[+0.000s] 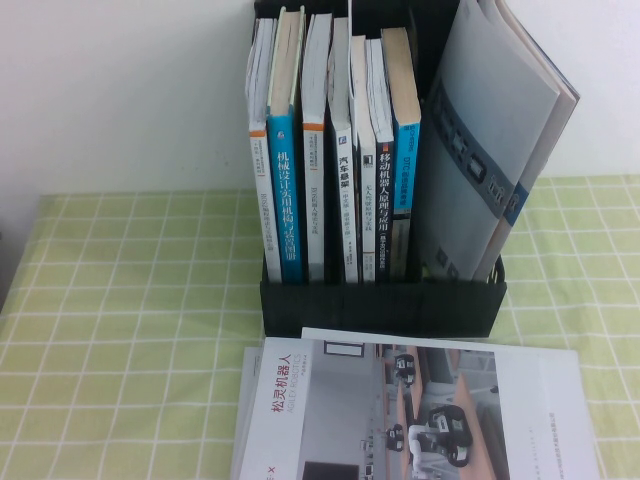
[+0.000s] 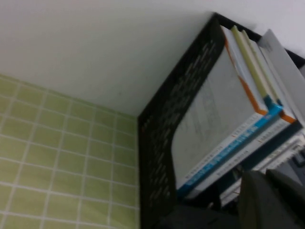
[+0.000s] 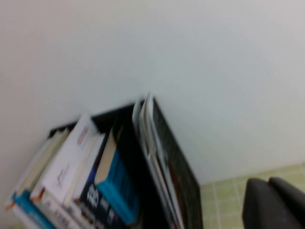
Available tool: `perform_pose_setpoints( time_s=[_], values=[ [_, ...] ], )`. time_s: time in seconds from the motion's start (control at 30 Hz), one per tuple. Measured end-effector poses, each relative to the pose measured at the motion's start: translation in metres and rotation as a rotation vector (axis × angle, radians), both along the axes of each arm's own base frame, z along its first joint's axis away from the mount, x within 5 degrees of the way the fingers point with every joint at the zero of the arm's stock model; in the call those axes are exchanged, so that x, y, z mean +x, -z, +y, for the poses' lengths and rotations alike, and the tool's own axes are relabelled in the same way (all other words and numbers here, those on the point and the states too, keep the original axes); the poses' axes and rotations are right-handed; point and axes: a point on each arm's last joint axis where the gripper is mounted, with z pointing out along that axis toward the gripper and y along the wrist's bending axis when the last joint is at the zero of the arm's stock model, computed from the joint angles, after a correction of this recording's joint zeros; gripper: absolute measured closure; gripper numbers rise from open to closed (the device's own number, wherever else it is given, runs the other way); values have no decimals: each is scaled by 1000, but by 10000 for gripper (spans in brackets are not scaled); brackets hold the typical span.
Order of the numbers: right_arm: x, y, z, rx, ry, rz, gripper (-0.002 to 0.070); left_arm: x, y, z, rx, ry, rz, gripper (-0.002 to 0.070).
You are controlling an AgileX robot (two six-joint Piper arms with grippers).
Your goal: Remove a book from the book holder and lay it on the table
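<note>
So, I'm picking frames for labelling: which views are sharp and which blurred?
High view: fairly sharp, spine titles in the book holder legible. Left wrist view: soft; left gripper a dark blur. Right wrist view: blurriest; right gripper smeared.

Cut off and unclear

White booklet [image 1: 430, 410] runs off the high view's bottom edge; both claws show only as dark blurred corners [image 2: 267, 200] [image 3: 274, 202].

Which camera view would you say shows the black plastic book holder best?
The high view: the black plastic book holder shows whole, front on, books upright inside. The left wrist view shows its slatted side and some books beside the left tool; the right wrist view, its blurred upper part with books near the right tool.
</note>
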Motion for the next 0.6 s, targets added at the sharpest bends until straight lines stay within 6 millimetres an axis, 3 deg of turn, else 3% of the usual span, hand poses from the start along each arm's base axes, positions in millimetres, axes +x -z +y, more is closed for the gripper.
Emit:
perform_pose_setpoints(
  time_s=[0.17,0.33,0.47,0.6],
  values=[
    [34,36,22,-63,-237,131,678,19,1,-17,2,208,-55,678],
    [63,51,47,-155,-475,132,678,49,7,-33,-59,401,-110,678],
    [88,63,58,-169,-556,135,678,79,16,-39,-72,459,-92,678],
    [113,77,65,-140,-591,139,678,108,10,-63,-20,552,-97,678]
  ],
)
